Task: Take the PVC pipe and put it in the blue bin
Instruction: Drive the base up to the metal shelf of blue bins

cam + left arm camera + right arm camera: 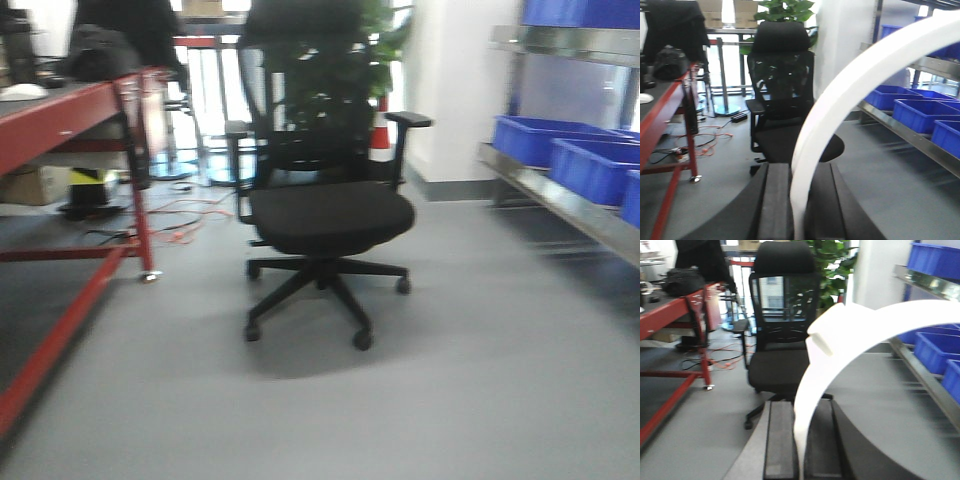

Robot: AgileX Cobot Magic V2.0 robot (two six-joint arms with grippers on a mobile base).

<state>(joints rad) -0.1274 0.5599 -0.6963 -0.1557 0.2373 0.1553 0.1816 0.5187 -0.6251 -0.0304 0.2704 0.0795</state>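
Evidently left gripper (799, 170) and right gripper (800, 407) clamp PVC pipe (850, 85); its arc may snag the shelf (910, 142) at three o'clock.

Smooth matt white plastic pipe (832, 100), glossy blue plastic bins (920, 115), black mesh-backed chair (320, 140), dull metal shelf (570, 205).

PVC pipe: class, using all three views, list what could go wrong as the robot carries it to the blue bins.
1. The office chair stands mid-floor ahead; the base or load may hit it.
2. The PVC pipe arcs far beyond the left gripper, towards the shelf of blue bins; it may snag the shelf edge.
3. The right gripper grips with a long arc overhanging too, so pipe may swing or slip.
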